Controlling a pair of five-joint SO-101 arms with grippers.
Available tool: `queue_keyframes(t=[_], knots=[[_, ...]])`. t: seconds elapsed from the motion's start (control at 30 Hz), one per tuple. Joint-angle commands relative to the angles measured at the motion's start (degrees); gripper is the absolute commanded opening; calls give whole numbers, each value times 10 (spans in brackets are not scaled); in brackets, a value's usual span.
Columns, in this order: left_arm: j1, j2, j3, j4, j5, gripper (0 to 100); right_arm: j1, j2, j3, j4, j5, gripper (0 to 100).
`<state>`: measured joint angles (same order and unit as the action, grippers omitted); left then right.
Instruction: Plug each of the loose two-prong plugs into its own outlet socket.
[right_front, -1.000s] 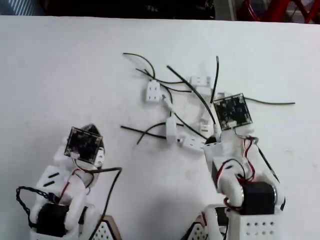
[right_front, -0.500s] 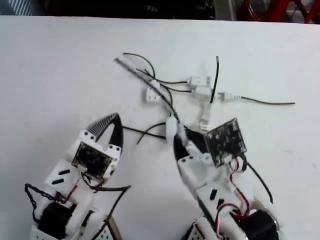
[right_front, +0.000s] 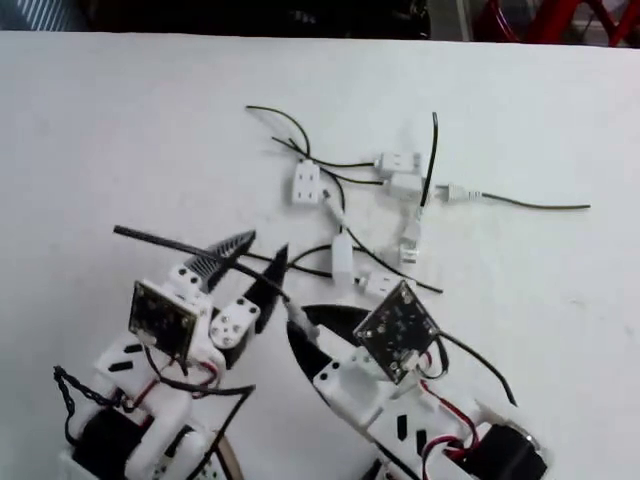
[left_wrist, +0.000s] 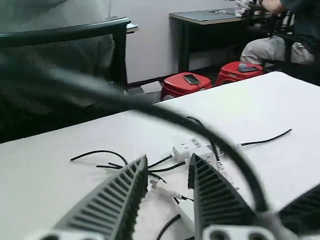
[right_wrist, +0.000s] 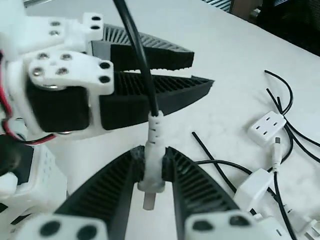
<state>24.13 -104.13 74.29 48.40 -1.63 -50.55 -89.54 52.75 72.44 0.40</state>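
While the right gripper (right_wrist: 153, 152) pinches a white two-prong plug (right_wrist: 151, 172) by the sides of its body, I hold the left gripper (right_wrist: 150, 75) just beside it, its ribbed fingers spread apart and gripping nothing. Seen from above, the plug (right_front: 297, 316) hangs low over the table between the two arms. Its black cord (right_front: 180, 245) runs out across the left gripper (right_front: 250, 262) and ends free over the table. I cannot tell whether the cord touches those fingers. The white socket block (right_front: 306, 182) lies well apart, farther up the table among more plugs and loose leads.

My read is that the plug is light, hard and smooth, so a shallow grip could let it twist. The cord looks stiff and springy enough to lever it round. The best hold is on the flat sides of the body, short of the prongs, and not on the ribbed collar where the cord enters. The socket block looks light too and may slide when pushed, so I expect to need the left gripper to brace it.
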Motion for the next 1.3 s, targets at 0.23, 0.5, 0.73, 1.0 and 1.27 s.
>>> queue_keyframes(t=[0.23, 0.5, 0.73, 1.0, 1.27], knots=[[94, -1, -84, 70, -10, 143, -5, 1, 28, -30, -1, 16], [170, -1, -83, 101, -61, 142, -4, 1, 29, -30, -1, 16], [66, 1, -83, 98, -41, 146, 58, 1, 28, -30, -1, 16], [-33, 5, -55, 101, -46, 146, 291, 2, 79, -141, -5, 16], [-36, 204, -104, 88, -74, 146, 387, 2, 202, -260, -38, 16]])
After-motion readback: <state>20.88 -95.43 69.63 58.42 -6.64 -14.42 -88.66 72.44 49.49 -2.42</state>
